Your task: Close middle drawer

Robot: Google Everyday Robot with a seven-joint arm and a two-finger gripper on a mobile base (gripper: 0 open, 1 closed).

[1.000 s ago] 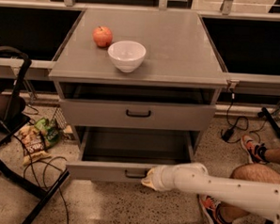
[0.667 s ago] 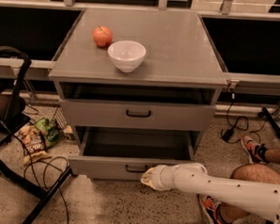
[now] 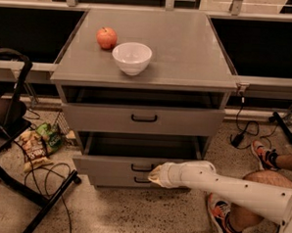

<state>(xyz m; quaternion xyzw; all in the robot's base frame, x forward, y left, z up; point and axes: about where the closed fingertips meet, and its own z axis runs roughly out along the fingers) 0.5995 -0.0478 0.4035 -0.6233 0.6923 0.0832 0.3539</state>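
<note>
— Where is the claw [image 3: 154, 175]?

— Low at the front of the grey cabinet [image 3: 188, 52]. Its tip is pressed against the face of the middle drawer [image 3: 104, 164], just right of the small black handle [image 3: 140, 167] and a touch below it. I cannot tell whether it is open or closed.

— And the drawer itself?

— It is partly out. Its front runs off to the left of the claw, and the open tray lies just above and behind the tip. The top drawer [image 3: 97, 118] sits above the claw, and the lowest drawer [image 3: 108, 180] is directly beneath it.

— How do you reckon it will handle?

— Stiff, I'd say: a rigid tray on runners that goes straight in. No load shows in the dark of the tray, so it is probably light. There's no call to grip anything. A flat push on the front will do, kept near the handle, since that is about the middle of the face. Pushing far off to one side might skew it on its runners.

— What differs from a second ago?

— The drawer stands further in, with less of the tray showing, and the claw has followed it toward the cabinet. The apple [image 3: 106, 38] and the bowl [image 3: 132, 57], well above and beyond the claw, have not moved.
</note>
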